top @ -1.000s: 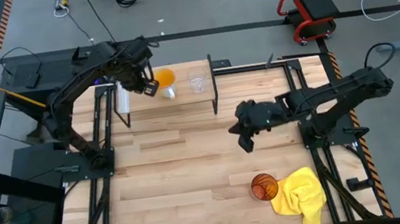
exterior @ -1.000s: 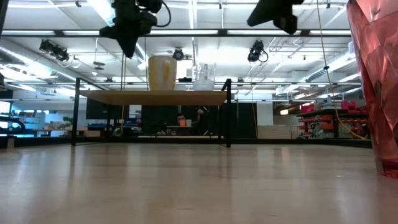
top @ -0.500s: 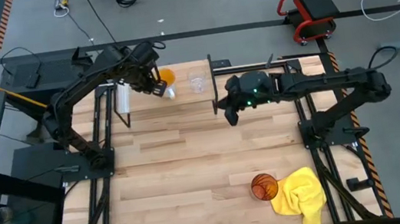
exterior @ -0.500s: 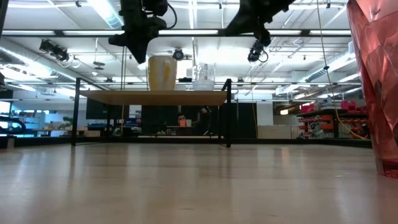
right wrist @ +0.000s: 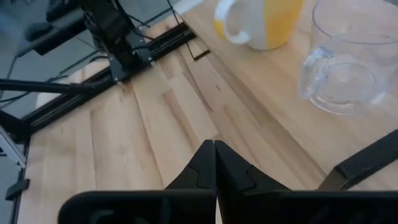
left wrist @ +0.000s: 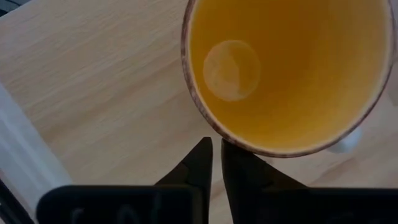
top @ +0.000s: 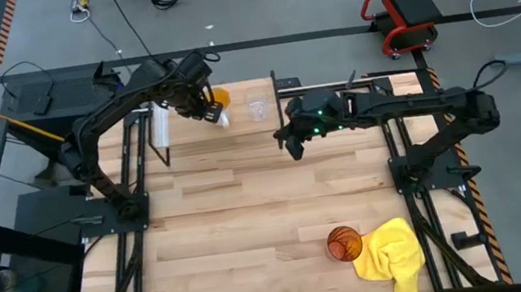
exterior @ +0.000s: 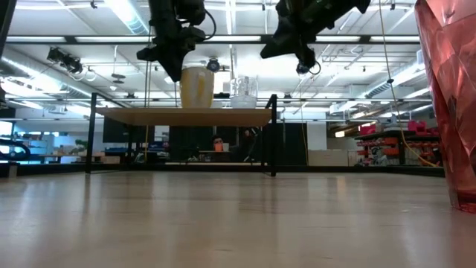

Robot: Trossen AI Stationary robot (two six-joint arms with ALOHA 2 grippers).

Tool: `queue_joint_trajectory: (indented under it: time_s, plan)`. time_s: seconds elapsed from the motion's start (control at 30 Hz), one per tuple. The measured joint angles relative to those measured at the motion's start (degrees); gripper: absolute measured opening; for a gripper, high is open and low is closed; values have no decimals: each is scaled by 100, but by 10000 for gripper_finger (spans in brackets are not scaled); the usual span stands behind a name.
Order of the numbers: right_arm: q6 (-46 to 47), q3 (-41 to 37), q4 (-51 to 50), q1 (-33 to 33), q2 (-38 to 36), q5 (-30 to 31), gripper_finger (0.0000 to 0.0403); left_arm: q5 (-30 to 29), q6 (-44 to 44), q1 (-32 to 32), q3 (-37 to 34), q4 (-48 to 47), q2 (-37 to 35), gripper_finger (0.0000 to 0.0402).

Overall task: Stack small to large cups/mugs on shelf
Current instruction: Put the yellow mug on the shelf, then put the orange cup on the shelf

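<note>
Right claw (top: pixel 288 149) nearer shelf (top: pixel 238 129)

The dark, six-jointed left arm rises from its base at the worktop's nine o'clock edge and reaches toward twelve o'clock, its wrist bent downward. Its two-fingered black left pincer (top: pixel 207 108) hangs high in the low view (exterior: pixel 172 65), pointing down; in its wrist view the slim fingers (left wrist: pixel 200 163) stand almost together, only a thin slit between them.

The dark right arm stretches from its base at three o'clock straight across toward nine o'clock, forearm nearly level. Its black right pincer (top: pixel 293 149) tilts downward (exterior: pixel 269 50), fingers (right wrist: pixel 203 163) pressed fully together.
</note>
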Motion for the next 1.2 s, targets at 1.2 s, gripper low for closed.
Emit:
queue_joint_trajectory:
  time_s: [1.2]
  plan:
    - [22,0,-158,26,30,-23,0,-116,169,318,2,114,-5,25]
